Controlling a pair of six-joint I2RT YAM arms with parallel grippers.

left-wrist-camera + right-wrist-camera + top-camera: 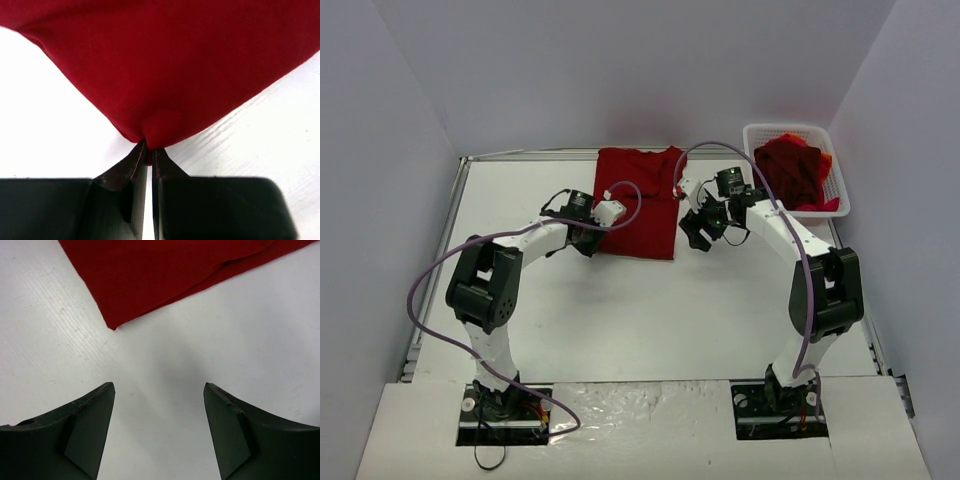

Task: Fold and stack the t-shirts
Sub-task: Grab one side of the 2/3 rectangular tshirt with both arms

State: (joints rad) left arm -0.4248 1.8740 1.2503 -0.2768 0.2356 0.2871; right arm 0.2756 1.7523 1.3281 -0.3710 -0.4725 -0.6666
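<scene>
A dark red t-shirt (640, 200) lies spread flat at the back middle of the table. My left gripper (588, 238) is at its near left corner and is shut on the cloth; the left wrist view shows the t-shirt (165, 65) pinched between the closed jaws of the left gripper (148, 150). My right gripper (698, 228) hovers just right of the shirt's near right edge, open and empty. In the right wrist view a corner of the t-shirt (150, 275) lies ahead of the right gripper (159, 388), apart from it. More red t-shirts (792, 172) are heaped in the basket.
A white mesh basket (775, 130) stands at the back right corner. Purple cables loop over both arms. White walls close in the table on three sides, and its raised rim runs along the left and back edges.
</scene>
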